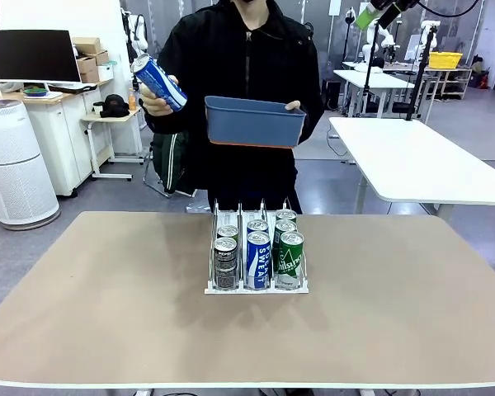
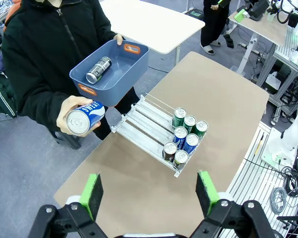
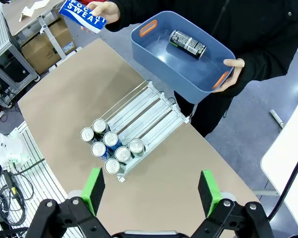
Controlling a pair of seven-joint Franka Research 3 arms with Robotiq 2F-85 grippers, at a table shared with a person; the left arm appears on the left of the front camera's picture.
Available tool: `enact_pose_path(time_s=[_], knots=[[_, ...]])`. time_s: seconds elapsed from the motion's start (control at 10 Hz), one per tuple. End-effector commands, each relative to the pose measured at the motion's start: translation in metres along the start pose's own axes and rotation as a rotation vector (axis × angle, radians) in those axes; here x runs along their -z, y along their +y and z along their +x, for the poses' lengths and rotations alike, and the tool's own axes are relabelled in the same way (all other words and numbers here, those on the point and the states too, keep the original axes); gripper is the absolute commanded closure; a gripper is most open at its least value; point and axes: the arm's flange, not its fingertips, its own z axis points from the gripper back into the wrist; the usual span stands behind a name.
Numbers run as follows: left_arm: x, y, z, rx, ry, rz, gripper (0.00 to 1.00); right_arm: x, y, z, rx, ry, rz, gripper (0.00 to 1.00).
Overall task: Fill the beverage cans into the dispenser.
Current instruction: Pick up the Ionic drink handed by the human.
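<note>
we see left end effector (image 2: 149, 192) and right end effector (image 3: 151, 191) both spread, empty | seven cans (image 1: 258, 256) fill dispenser (image 1: 256, 289) near end, mid-desk (image 1: 107, 289) | person's hand (image 1: 153, 101) holds blue can (image 1: 158, 81) | dark can (image 2: 98, 70) lies in blue bin (image 1: 254, 124)

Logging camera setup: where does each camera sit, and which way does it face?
Front: robot's side of the table, facing across the dispenser at the person holding a blue bin.
Left wrist: high, looking down past the open left hand at the dispenser.
Right wrist: likewise, past the open right hand.
All three share dispenser, bin and held Pocari Sweat can.
</note>
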Motion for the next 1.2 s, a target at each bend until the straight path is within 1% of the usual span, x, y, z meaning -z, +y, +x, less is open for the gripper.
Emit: enact_pose_path(time_s=[0.0,1.1], knots=[[-0.0005,-0.0005,0.0004,-0.015,-0.015,-0.009,0.0,-0.0011,0.0002,0.0,0.0,0.001,0.0,0.0],[-0.0005,-0.0005,0.0004,-0.015,-0.015,-0.009,0.0,-0.0011,0.0002,0.0,0.0,0.001,0.0,0.0]])
